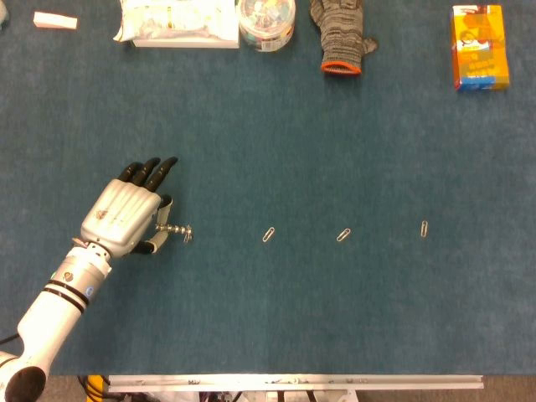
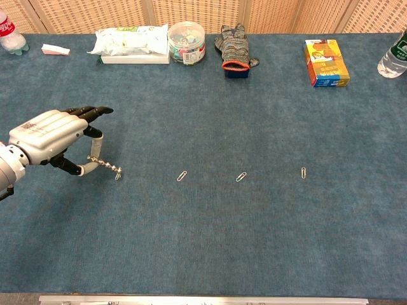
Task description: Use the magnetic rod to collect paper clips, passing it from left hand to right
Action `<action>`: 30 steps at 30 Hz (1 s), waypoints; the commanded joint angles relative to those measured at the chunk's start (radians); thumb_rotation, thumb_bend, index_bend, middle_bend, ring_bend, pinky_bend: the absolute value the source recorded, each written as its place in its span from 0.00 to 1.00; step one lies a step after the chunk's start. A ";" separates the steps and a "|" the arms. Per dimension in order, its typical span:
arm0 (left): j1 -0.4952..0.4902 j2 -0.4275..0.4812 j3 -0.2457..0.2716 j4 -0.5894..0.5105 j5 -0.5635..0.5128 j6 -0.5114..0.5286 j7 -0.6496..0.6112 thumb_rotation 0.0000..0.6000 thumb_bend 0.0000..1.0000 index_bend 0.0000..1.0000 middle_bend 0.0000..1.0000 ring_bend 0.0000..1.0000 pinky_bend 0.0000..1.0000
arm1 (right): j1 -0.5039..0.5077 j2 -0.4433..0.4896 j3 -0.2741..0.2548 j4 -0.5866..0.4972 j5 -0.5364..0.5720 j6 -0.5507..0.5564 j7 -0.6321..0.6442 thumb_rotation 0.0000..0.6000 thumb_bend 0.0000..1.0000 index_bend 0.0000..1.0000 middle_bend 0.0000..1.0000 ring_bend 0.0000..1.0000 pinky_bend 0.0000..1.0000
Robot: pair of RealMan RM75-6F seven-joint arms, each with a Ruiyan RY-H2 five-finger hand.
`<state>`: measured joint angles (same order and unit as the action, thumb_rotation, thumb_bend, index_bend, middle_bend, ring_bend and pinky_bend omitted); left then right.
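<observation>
My left hand (image 1: 126,216) (image 2: 54,136) pinches a short silvery magnetic rod (image 1: 172,229) (image 2: 107,166) that points right over the blue cloth. Paper clips (image 1: 188,234) (image 2: 117,174) hang at the rod's tip. Three more paper clips lie in a row to the right: one (image 1: 269,234) (image 2: 182,176), a second (image 1: 343,235) (image 2: 241,176), and a third (image 1: 424,229) (image 2: 303,172). My right hand shows in neither view.
Along the far edge stand a wipes pack (image 2: 130,43), a round tub (image 2: 187,42), a grey glove (image 2: 234,46), an orange box (image 2: 326,62), a small white packet (image 2: 55,49) and two bottles (image 2: 11,35) (image 2: 394,56). A metal rail (image 1: 293,382) marks the near edge.
</observation>
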<state>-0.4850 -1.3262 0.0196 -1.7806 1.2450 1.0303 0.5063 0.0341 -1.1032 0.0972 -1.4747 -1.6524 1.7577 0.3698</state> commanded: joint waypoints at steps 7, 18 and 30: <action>-0.047 0.016 -0.047 -0.054 -0.046 -0.019 0.018 1.00 0.33 0.65 0.03 0.00 0.11 | -0.004 0.003 0.000 -0.001 -0.004 0.011 0.007 1.00 0.14 0.24 0.14 0.12 0.29; -0.149 -0.037 -0.119 -0.056 -0.177 -0.057 0.104 1.00 0.33 0.65 0.04 0.00 0.11 | -0.023 0.013 0.006 0.002 -0.005 0.051 0.041 1.00 0.14 0.24 0.14 0.11 0.29; -0.282 -0.140 -0.171 0.010 -0.326 -0.094 0.175 1.00 0.33 0.65 0.04 0.00 0.11 | -0.072 0.016 0.012 0.033 0.023 0.114 0.102 1.00 0.14 0.24 0.14 0.12 0.29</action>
<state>-0.7551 -1.4547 -0.1478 -1.7813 0.9307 0.9429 0.6721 -0.0346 -1.0869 0.1080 -1.4442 -1.6321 1.8690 0.4692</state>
